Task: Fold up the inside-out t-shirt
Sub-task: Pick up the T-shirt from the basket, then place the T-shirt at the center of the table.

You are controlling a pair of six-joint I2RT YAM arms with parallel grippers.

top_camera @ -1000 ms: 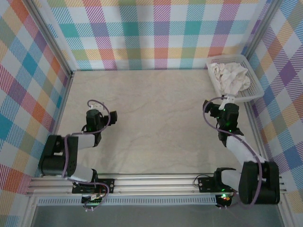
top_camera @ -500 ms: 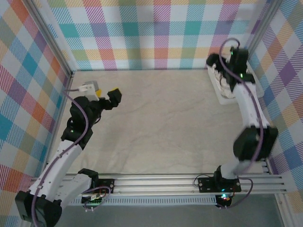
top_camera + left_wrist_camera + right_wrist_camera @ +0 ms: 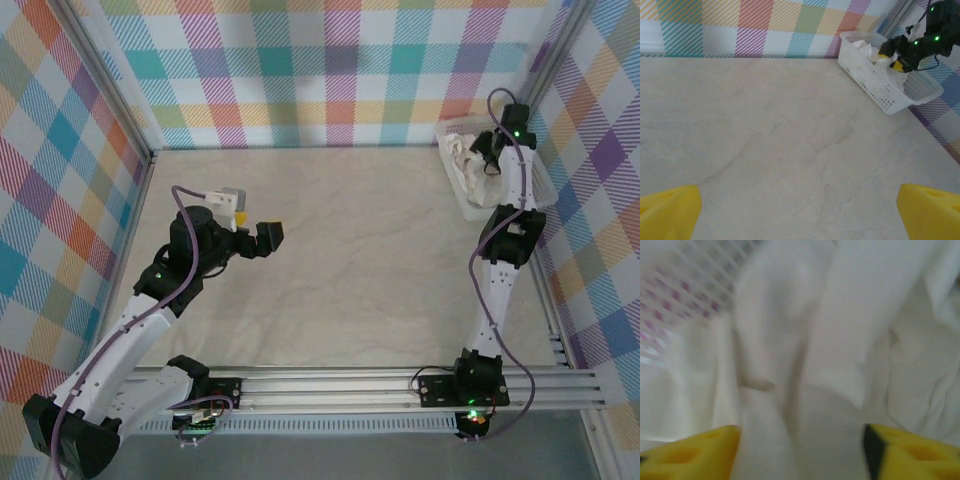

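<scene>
Right arm stretched into mesh basket [image 3: 880, 87], right gripper [image 3: 802, 450] fingers astride soft crumpled t-shirt [image 3: 815, 315], grip unclear, left gripper [image 3: 800, 215] spread wide above marbled table [image 3: 765, 125].

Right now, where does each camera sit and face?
Top external: above and behind the bases, looking down on the beige table; both arms show, left gripper over it, right gripper at the white plastic mesh basket.
Left wrist: high over the table, facing the far-right corner; its yellow fingertips at the bottom corners.
Right wrist: over the basket, close on the crumpled white t-shirt; its yellow fingertips at bottom.
Shared: top and left wrist both show basket, t-shirt and right arm.
</scene>
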